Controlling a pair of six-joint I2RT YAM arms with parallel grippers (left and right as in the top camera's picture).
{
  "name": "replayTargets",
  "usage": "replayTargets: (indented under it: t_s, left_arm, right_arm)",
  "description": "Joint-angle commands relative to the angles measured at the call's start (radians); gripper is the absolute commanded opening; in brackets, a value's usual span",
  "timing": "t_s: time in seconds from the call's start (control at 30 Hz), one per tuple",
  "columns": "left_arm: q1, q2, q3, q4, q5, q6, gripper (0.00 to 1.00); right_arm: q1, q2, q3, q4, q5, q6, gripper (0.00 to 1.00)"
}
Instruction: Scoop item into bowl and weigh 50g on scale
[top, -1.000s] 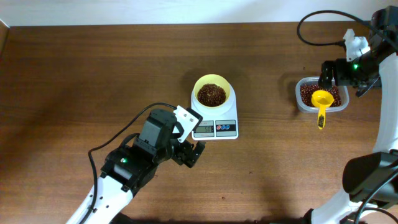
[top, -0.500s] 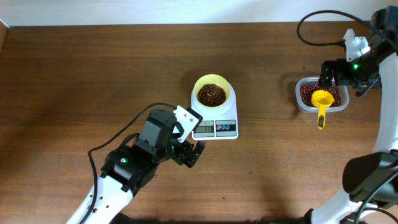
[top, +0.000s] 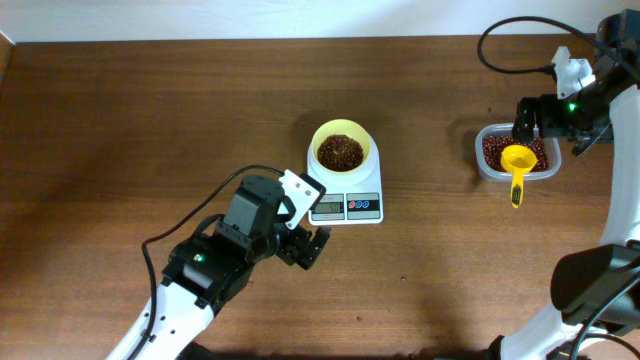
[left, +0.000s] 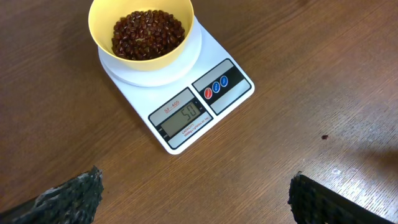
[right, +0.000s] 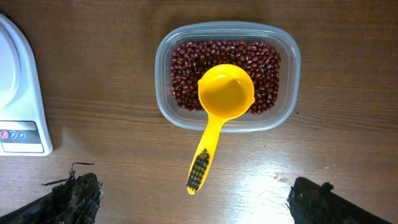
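Two open grippers, and neither holds anything. From the left wrist camera we see the left gripper (left: 196, 190) hanging over the table (top: 150, 120) just in front of the scale (left: 140, 78). Its dark fingers (left: 68, 196) are spread to the lower corners of the view, with only bare wood between them, and they touch nothing. The bowl (left: 149, 62) stands on the scale's round platform, at the end away from the buttons. It holds a heap of beans (left: 149, 34) that sits below the rim. The display (left: 180, 118) reads 50.

The right gripper (right: 193, 188) hovers on the far right side of the table, well apart from the scale, above a clear tub (right: 292, 74) with more of the same reddish-brown grains in it. Its fingers are also parted wide at the bottom corners of the wrist view. We see no contact with the yellow scoop (right: 225, 93). The scoop's cup rests on the grains in the tub and looks empty, and its handle runs out over the tub's near rim, its tip lying between the parted fingers. A corner of the scale shows at the left edge of this view
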Motion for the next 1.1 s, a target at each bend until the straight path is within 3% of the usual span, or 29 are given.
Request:
replayTargets:
  t_s: [0.0,0.6,0.73,0.97,1.07]
  left_arm:
    - [-0.002,-0.002,-0.006,0.002,0.017,-0.01,0.99]
    - [-0.002,0.0,-0.006,0.002,0.018,-0.01,0.99]
    - [-0.002,0.041,-0.006,0.025,0.018,-0.138,0.99]
    - [-0.034,0.28,-0.006,0.26,-0.007,-0.268,0.99]
    - [-0.117,0.41,-0.006,0.336,-0.212,-0.448,0.99]
  right_arm:
    - [-0.003,-0.013,0.019,-0.003,0.013,-0.003,0.99]
    - [-0.003,-0.013,0.019,-0.003,0.013,-0.003,0.99]
    - [-0.003,-0.013,0.019,-0.003,0.013,-0.003,0.99]
    - [-0.003,-0.013,0.019,-0.003,0.013,-0.003,0.99]
    - [-0.003,-0.013,0.019,-0.003,0.013,-0.003,0.99]
